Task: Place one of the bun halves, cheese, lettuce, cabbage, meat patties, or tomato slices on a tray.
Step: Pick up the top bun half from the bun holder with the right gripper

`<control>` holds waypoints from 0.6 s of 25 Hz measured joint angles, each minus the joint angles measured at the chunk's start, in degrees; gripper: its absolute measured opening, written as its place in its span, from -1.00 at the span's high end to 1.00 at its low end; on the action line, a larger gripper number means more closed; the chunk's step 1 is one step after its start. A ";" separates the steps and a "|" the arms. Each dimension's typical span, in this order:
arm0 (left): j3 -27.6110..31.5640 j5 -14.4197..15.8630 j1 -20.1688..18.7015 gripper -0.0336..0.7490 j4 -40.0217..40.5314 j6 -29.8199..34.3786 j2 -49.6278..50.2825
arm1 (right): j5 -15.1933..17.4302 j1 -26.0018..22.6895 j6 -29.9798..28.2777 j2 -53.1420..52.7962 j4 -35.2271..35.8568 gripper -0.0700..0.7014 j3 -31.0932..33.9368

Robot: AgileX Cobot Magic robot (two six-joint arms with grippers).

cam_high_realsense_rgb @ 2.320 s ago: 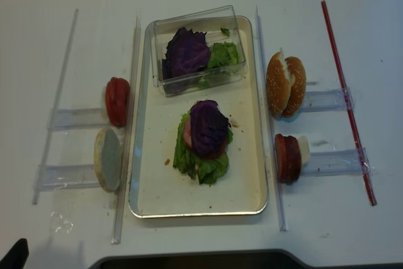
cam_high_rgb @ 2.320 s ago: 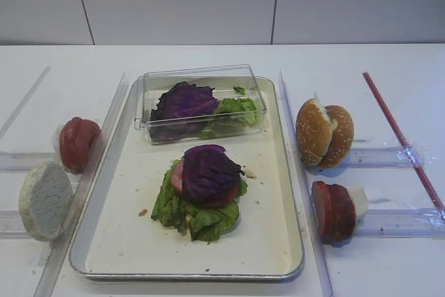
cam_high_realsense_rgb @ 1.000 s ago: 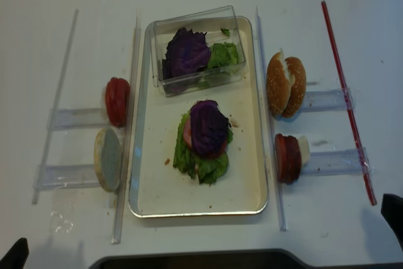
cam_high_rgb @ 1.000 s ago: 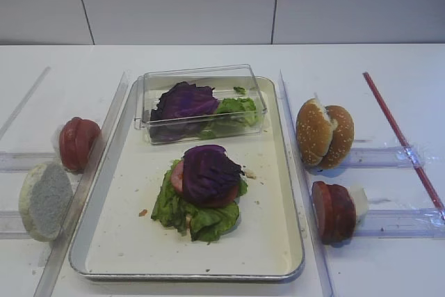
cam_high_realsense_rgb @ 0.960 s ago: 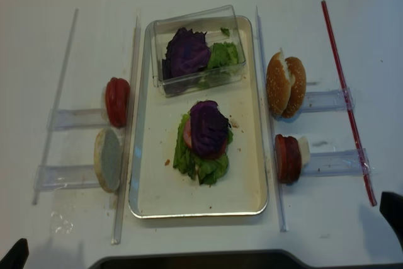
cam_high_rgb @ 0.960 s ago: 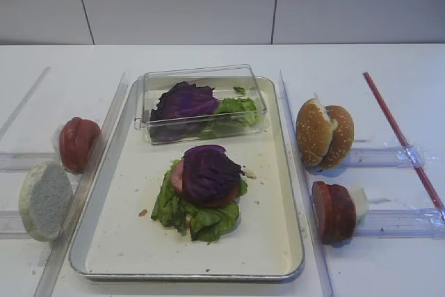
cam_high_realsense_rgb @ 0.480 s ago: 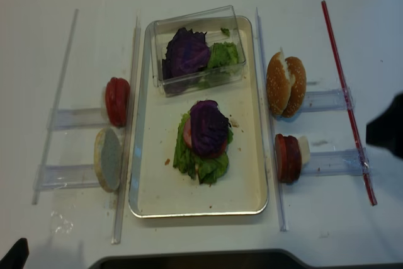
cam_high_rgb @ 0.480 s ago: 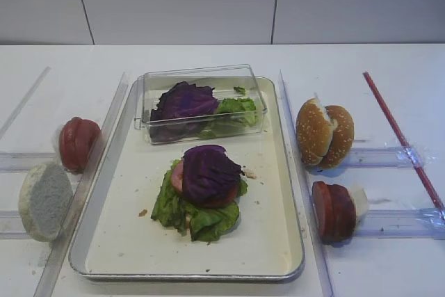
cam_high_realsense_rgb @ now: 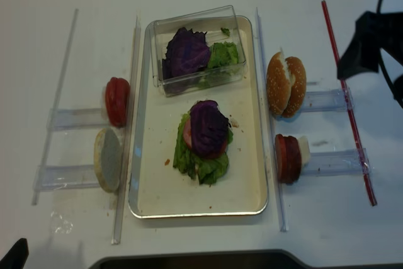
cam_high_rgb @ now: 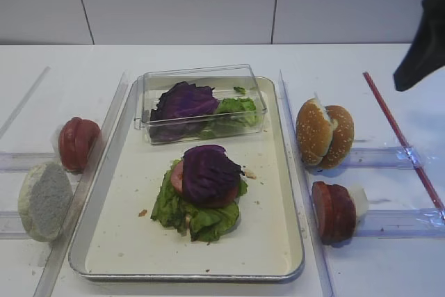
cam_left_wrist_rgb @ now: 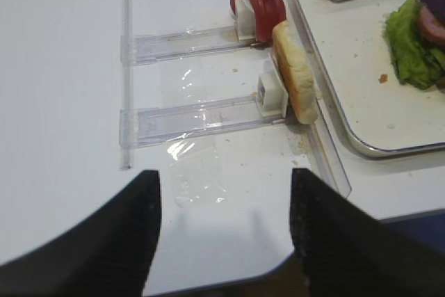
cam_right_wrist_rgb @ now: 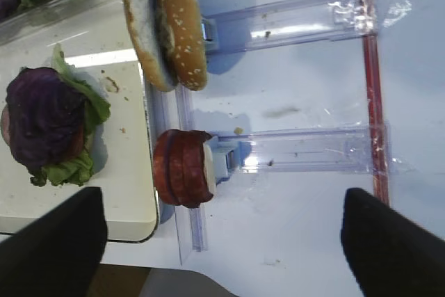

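Bun halves (cam_high_rgb: 324, 135) stood on edge right of the tray (cam_high_rgb: 271, 234). Right gripper (cam_right_wrist_rgb: 222, 241) hung above them, jaws spread, grasping nothing. Left gripper (cam_left_wrist_rgb: 222, 231) likewise gaped empty.

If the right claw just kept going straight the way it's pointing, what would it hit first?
Probably the stack of red slices on its clear holder: the right gripper, open, looks down with that stack between its fingers, the sesame bun farther ahead. Depth is unclear.

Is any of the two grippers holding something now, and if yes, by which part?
Nothing is held. The right gripper is open above the table, and the left gripper is open too, with nothing between its fingers.
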 joint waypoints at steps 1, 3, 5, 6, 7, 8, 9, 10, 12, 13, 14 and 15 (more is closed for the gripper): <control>0.00 0.00 0.00 -0.09 0.00 0.00 0.00 | -0.11 1.16 0.00 1.58 0.09 -0.92 -1.23; 0.00 0.00 0.00 -0.09 0.00 0.00 0.00 | -0.21 4.31 0.51 4.67 -0.04 -0.92 -3.57; 0.00 0.00 0.00 -0.09 0.00 0.00 0.00 | -0.32 7.07 1.25 7.36 -0.99 -0.91 -5.77; 0.00 0.00 0.00 -0.09 0.00 0.00 0.00 | -0.32 8.38 1.81 8.79 -1.43 -0.91 -6.83; 0.00 0.00 0.00 -0.09 0.00 0.00 0.00 | -0.32 9.54 2.17 9.93 -2.18 -0.91 -7.78; 0.00 0.00 0.00 -0.08 0.00 0.00 0.00 | -0.32 10.35 2.49 11.26 -2.57 -0.91 -8.59; 0.00 0.00 0.00 -0.09 0.00 0.00 0.00 | -0.32 11.19 2.74 12.55 -2.88 -0.91 -9.13; 0.00 0.00 0.00 -0.09 0.00 0.00 0.00 | -0.42 11.86 2.85 13.74 -3.02 -0.91 -9.69; 0.00 0.00 0.00 -0.09 0.00 0.00 0.00 | -0.41 12.82 3.35 15.65 -3.13 -0.91 -10.58; 0.00 0.00 0.00 -0.09 0.00 0.00 0.00 | -0.44 13.26 3.34 16.55 -3.13 -0.91 -10.87; 0.00 0.00 0.00 -0.09 0.00 0.00 0.00 | -0.54 13.65 3.34 17.23 -3.24 -0.91 -11.14; 0.00 0.00 0.00 -0.09 0.00 0.00 0.00 | -0.54 13.66 3.34 17.86 -3.24 -0.91 -11.42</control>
